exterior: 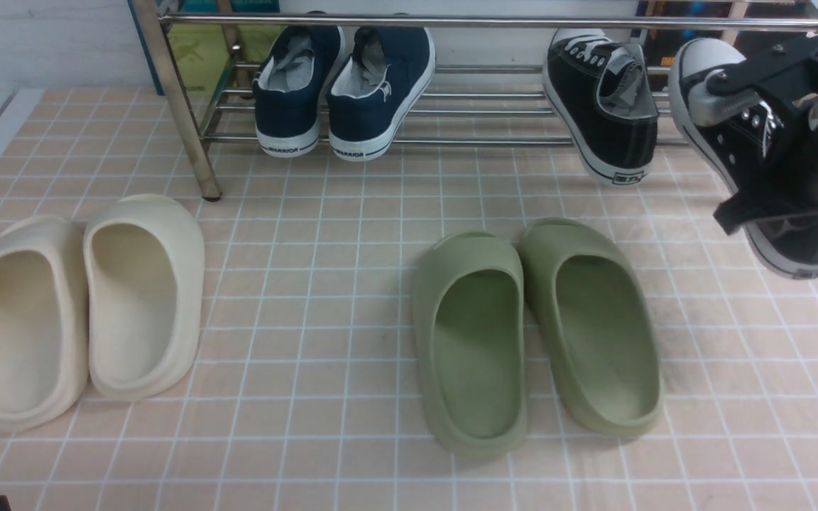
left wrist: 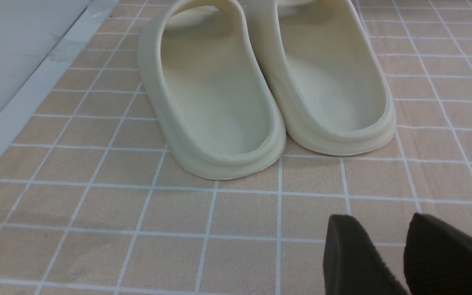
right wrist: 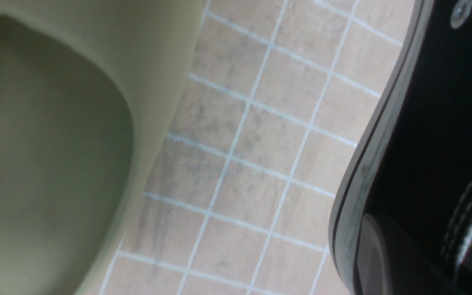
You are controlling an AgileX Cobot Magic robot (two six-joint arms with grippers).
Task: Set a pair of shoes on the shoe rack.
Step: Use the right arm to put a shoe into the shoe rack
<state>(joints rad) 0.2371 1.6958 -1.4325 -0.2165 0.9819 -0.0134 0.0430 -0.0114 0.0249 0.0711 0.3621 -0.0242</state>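
half done: one black shoe (exterior: 611,106) sits on the rack (exterior: 451,21), its mate (exterior: 796,245) hangs clenched in the right gripper (exterior: 735,149) by the rack's right end, not yet set down, left gripper (left wrist: 383,229) partly open

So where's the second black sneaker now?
Front view, far right: the held sneaker tilts toe-up in the right gripper, just right of its mate on the rack, beyond the green slides.

One black sneaker (exterior: 604,106) is being rested toe-up on the steel shoe rack (exterior: 451,21) at one o'clock; the second sneaker (exterior: 735,152) is being held aloft, tilted, at two o'clock.
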